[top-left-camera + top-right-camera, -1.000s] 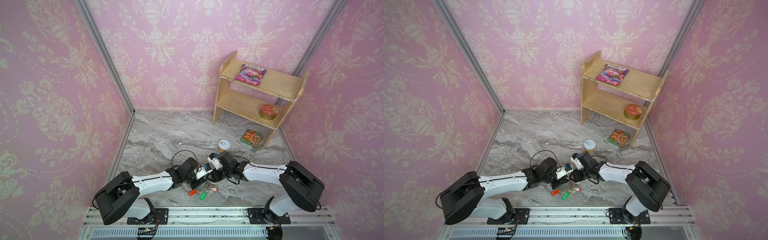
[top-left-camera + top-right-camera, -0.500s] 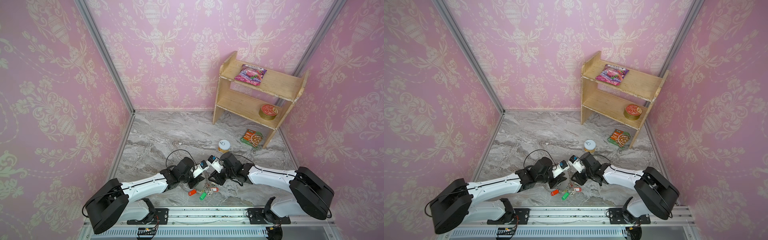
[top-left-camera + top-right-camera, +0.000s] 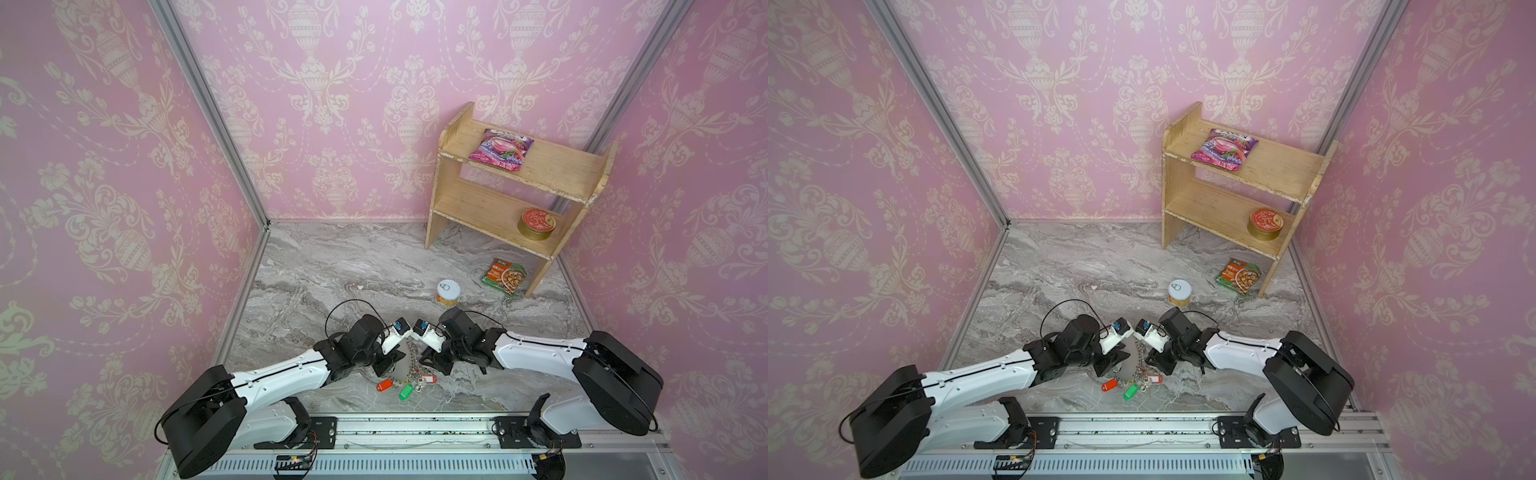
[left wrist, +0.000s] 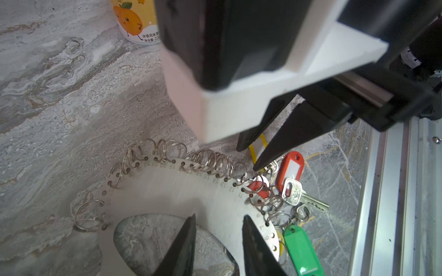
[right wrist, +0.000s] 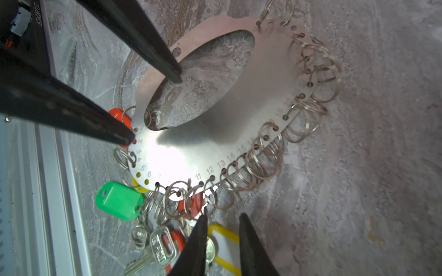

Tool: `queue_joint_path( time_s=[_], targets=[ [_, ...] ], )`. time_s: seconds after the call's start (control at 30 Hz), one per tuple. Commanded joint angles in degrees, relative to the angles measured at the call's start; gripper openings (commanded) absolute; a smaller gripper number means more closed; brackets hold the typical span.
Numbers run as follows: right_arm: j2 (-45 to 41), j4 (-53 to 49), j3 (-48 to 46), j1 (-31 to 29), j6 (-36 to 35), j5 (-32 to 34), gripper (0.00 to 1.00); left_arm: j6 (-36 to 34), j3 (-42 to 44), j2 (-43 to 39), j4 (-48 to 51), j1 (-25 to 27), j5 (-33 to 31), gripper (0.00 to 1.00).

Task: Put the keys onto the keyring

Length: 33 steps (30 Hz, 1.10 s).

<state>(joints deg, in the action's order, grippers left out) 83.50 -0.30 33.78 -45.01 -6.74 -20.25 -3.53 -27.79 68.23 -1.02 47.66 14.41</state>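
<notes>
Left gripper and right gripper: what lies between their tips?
The keyring, its flat plate edged with split rings, lies between left gripper and right gripper, clear in both wrist views.

Numbers 11–15 on keyring (image 5: 191, 155)

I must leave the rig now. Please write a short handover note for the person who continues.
Left hand: jaws apart astride the keyring plate's band; grip unclear.
Right hand: jaws narrowly apart astride the yellow tag; grip unclear.
Key: silver, lying against a red tag near the plate's rim; I cannot tell whether it hangs on a ring.
Done: nothing certain.
Left: put the key on the keyring.
</notes>
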Motion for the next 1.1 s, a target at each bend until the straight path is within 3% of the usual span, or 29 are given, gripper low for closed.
queue_joint_path(
  time_s=[0.0,0.53,0.77,1.07],
  targets=[
    [0.7,0.8,-0.6,-0.8,-3.2,1.4,0.25,0.8,0.6,-0.8,1.0,-0.5,-1.1,0.36],
    [2.0,4.0,-1.7,-4.5,-8.5,5.9,0.21,0.5,0.8,-1.5,1.3,-0.6,-1.7,0.39],
    [0.7,6.0,-3.1,-4.8,-8.9,9.3,0.25,0.3,0.8,-1.6,1.3,-0.5,-1.8,0.39],
    [1.1,7.0,-2.7,-5.9,-10.4,8.0,0.24,0.2,0.8,-1.8,1.4,-0.5,-1.8,0.40]
  ],
)
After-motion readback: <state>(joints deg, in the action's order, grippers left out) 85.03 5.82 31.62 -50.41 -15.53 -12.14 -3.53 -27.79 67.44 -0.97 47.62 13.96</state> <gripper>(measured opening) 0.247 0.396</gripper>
